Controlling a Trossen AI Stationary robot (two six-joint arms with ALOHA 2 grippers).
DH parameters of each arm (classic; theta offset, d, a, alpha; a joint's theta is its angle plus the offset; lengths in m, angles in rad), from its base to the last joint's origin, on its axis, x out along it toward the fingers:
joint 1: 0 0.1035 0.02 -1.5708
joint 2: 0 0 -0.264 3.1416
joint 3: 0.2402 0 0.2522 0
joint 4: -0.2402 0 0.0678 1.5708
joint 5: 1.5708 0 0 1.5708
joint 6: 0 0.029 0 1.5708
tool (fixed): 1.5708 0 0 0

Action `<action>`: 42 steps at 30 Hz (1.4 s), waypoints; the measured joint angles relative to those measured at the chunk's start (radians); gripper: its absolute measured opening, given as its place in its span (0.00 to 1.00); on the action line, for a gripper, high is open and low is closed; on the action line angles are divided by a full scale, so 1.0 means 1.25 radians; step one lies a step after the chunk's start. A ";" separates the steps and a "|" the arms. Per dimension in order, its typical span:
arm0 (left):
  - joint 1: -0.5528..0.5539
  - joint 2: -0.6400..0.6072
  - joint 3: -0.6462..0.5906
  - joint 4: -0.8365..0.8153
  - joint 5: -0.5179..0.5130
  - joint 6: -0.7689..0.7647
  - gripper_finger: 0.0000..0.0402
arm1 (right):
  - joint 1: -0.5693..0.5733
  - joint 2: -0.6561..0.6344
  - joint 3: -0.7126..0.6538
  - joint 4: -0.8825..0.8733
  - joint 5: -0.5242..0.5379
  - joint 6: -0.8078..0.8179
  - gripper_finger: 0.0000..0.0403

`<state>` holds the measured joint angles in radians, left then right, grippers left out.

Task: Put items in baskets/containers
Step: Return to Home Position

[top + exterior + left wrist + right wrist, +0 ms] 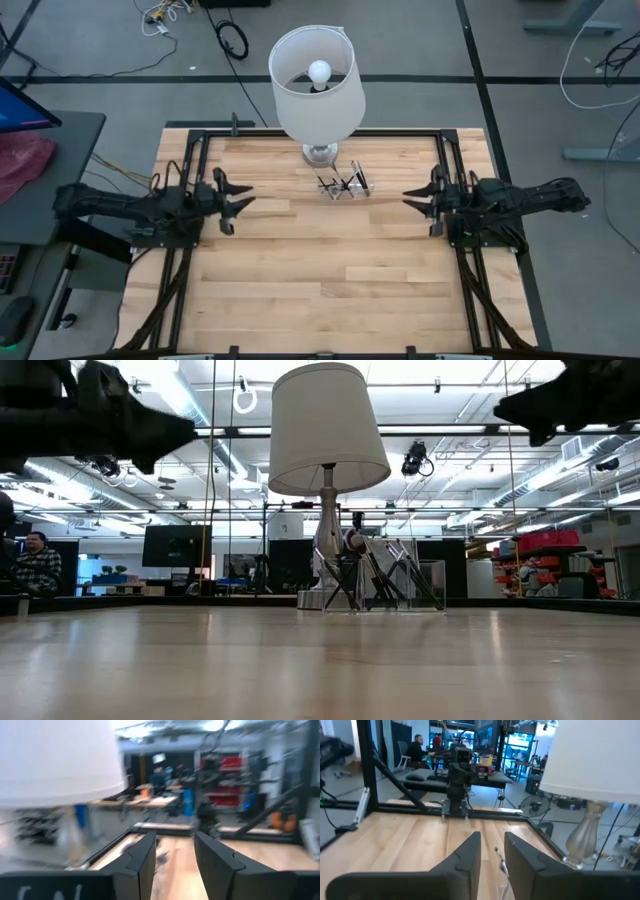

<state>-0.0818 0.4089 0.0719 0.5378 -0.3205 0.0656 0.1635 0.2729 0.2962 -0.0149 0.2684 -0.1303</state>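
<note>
A small clear box (358,181) stands on the wooden table, just in front of the lamp's base (320,153). Several thin makeup brushes (336,187) stand and lean inside it, crossing one another; the low view shows their handles (372,572) slanting up against the box walls (430,585). My left gripper (238,192) hovers open over the table's left side, pointing toward the box, with nothing between its fingers (175,845). My right gripper (410,198) hovers over the right side, facing it. A narrower gap shows between its fingers, also with nothing in it (492,842).
A tall lamp with a white shade (316,85) stands at the table's far middle, close behind the box. Black frame rails (200,140) run along the table's edges. Bare wood (330,280) lies between the arms and the near edge. A person (38,565) sits in the room beyond.
</note>
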 joint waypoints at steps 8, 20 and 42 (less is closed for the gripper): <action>0.017 -0.123 0.000 -0.164 0.007 -0.019 0.34 | 0.000 -0.203 -0.042 -0.115 -0.006 0.033 0.22; 0.011 -0.173 0.000 -0.321 -0.064 -0.005 0.34 | 0.000 -0.218 -0.194 0.030 -0.021 0.038 0.22; 0.011 -0.160 0.000 -0.351 -0.063 -0.123 0.34 | 0.000 -0.210 -0.224 0.053 -0.020 0.098 0.22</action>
<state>-0.0685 0.2089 0.0715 0.0985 -0.3992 -0.0887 0.1634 0.0101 0.0166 0.0517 0.2439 -0.0078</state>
